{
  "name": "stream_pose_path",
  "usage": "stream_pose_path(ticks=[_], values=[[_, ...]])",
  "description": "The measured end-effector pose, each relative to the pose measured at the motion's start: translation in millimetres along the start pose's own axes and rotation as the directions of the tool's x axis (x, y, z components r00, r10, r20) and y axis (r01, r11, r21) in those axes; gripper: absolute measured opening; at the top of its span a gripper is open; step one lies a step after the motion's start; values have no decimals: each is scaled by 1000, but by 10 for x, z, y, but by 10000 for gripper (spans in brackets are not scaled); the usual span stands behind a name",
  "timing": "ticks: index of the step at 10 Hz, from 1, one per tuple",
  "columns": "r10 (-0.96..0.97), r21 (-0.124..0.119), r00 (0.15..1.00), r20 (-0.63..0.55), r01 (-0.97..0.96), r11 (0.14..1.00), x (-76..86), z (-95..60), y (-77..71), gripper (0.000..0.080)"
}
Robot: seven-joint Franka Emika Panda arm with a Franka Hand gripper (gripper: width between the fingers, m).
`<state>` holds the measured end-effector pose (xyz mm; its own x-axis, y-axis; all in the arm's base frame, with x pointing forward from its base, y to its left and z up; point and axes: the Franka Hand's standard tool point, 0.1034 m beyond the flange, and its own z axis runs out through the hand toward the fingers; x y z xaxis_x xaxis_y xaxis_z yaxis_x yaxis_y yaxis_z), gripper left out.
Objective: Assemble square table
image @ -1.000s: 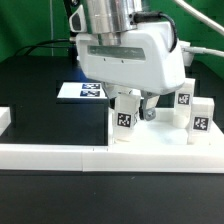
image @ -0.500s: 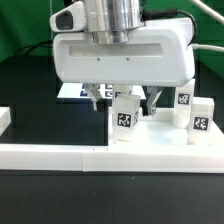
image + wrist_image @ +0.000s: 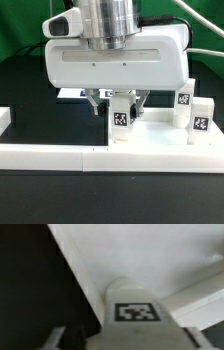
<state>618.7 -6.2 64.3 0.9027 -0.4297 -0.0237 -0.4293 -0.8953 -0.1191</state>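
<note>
White plastic made up the tabletop [image 3: 160, 133], a shallow rimmed tray lying on the black surface [image 3: 40, 95] behind the long low rail [image 3: 60, 155]. Inside the tray a leg [image 3: 122, 119] stood upright near its front edge, with two more legs [image 3: 184, 98] [image 3: 200, 118] standing at the exterior view's right. Each leg carried a black-and-white square tag; none bore readable writing. The end effector [image 3: 120, 100] hung directly over the first leg, its fingers [image 3: 97, 100] on either side of the leg's top; whether they gripped it could not be told. In the wrist view, that leg [image 3: 135, 308] showed its tag between the finger tips.
</note>
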Motion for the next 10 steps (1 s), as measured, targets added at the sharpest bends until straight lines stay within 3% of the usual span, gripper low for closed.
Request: stream_pose_path(ticks=[1,6,8,10], values=[[112,1,994,0,-112,994,-1,0,-1,284],[462,0,887,1,-462,887,-5,4,-11,285],[698,-15,715,-20,-699,715,-19,36,-98,285],[934,-6,356,-28,-935,356,-24,50,-145,287]])
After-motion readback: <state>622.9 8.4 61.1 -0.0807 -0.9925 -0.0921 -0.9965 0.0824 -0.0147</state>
